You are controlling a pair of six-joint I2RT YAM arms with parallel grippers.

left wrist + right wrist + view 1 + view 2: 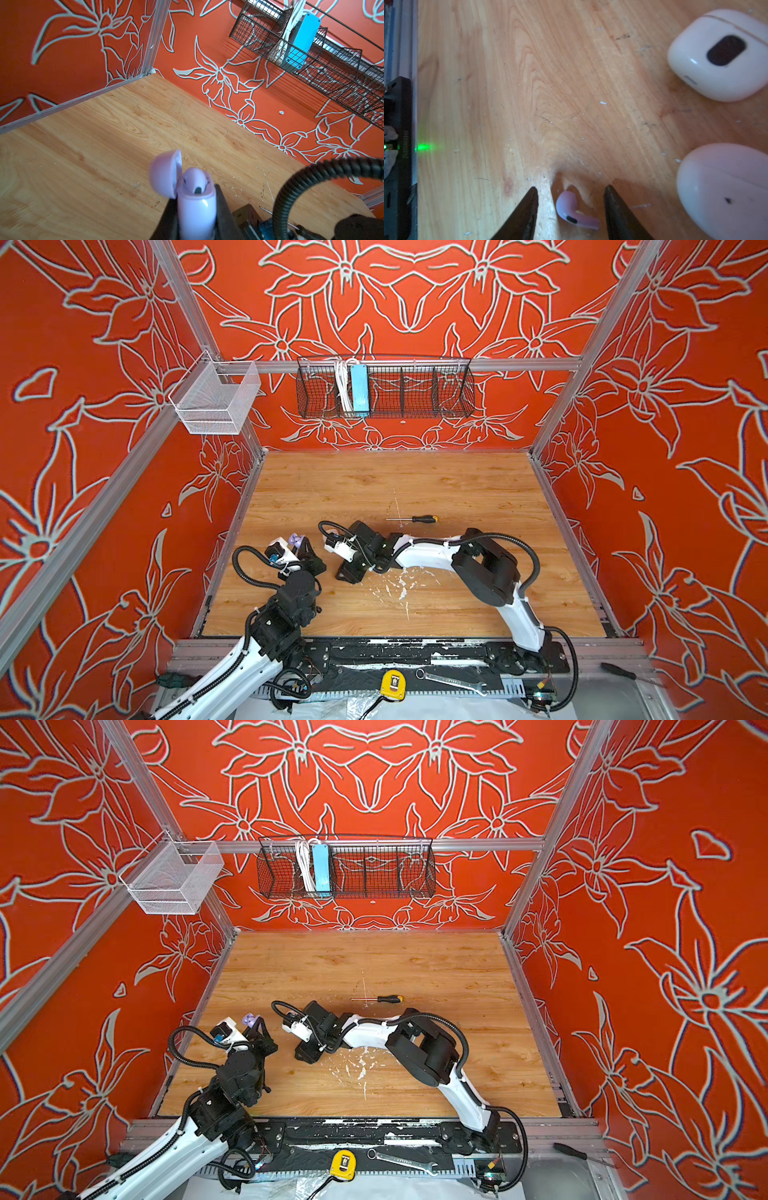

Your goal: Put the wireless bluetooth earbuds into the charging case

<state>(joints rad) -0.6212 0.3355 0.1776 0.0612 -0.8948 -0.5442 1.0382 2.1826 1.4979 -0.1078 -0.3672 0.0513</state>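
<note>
My left gripper (pixel 196 226) is shut on a lilac charging case (pixel 195 207), held upright above the table with its lid (pixel 164 172) flipped open. One lilac earbud (pixel 196 178) sits in the case. In both top views the case (pixel 295 540) (pixel 248 1019) shows at the left gripper (pixel 301 546), near the left wall. A second lilac earbud (pixel 576 209) lies on its side on the wood. My right gripper (pixel 572 188) is open, low over the table, one finger on each side of this earbud and neither touching it. In a top view the right gripper (pixel 348 573) hides the earbud.
A shut white case with a dark oval window (pixel 720 54) and a shut pale pink case (pixel 724 187) lie close beside the right gripper. A screwdriver (pixel 415 519) lies mid-table. White paint flecks (pixel 399 585) dot the wood. A black wire basket (pixel 384 389) hangs on the back wall.
</note>
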